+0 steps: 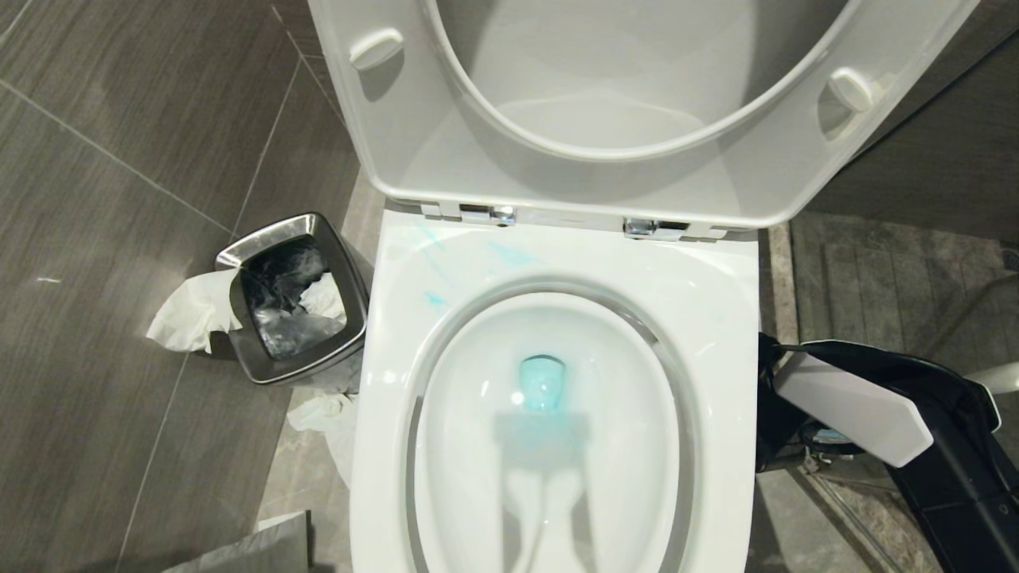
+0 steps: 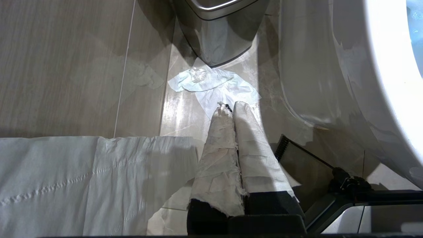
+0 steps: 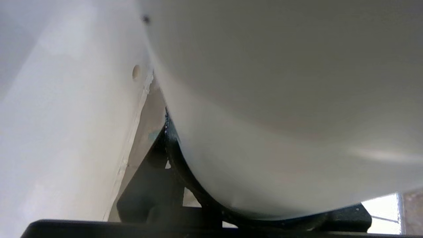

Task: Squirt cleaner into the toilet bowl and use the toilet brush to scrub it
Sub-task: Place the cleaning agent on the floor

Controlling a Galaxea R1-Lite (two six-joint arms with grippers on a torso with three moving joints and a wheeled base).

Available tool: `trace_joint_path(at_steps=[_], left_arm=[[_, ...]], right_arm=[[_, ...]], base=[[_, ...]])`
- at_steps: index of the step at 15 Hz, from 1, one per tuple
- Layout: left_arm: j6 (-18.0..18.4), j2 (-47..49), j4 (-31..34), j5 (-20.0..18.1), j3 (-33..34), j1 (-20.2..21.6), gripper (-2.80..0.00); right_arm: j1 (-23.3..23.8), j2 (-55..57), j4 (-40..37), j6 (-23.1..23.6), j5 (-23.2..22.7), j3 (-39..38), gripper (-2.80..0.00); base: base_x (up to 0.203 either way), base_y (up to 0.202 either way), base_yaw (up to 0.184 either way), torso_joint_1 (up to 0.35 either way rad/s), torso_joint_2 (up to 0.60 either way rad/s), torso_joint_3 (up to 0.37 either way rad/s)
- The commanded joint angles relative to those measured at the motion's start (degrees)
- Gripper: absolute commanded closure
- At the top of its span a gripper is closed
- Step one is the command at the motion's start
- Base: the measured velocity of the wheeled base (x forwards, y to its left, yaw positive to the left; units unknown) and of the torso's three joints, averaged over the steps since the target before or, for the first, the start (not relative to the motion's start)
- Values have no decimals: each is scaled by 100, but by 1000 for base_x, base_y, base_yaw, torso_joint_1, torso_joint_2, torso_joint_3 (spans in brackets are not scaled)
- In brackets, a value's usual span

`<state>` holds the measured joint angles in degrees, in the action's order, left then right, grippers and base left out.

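Head view: the right gripper (image 1: pixel 784 414), grip state indiscernible, is seen lower right, just beside the toilet bowl (image 1: pixel 716 334), leftward.

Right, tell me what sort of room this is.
A bathroom or toilet cubicle, most likely. A white toilet bowl with its seat raised and blue-tinted water sits on grey floor tiles, with a small steel waste bin beside it, tissue spilling out.

From my seat the toilet bowl (image 1: pixel 728 318) looked like glossy white ceramic, its raised seat (image 1: pixel 414 151) smoother plastic. The hinges (image 1: pixel 487 213) shone like chrome. I saw a brushed-steel bin (image 1: pixel 275 239) (black plastic liner inside), crumpled paper (image 1: pixel 191 314), and matt streaked floor tiles (image 1: pixel 103 199).
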<state>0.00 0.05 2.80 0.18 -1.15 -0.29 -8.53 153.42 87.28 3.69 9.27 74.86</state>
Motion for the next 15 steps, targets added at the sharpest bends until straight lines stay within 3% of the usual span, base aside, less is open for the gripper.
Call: trace_joint_path(at_steps=[1, 15], left_arm=[[0, 4, 1, -1, 0, 3, 0], [0, 4, 1, -1, 0, 3, 0]], right_arm=[[1, 57, 38, 17, 4, 38, 0], [-8, -23, 38, 44, 31, -129, 0]], base=[[0, 0, 0, 0, 0, 0], [0, 0, 0, 0, 0, 0]])
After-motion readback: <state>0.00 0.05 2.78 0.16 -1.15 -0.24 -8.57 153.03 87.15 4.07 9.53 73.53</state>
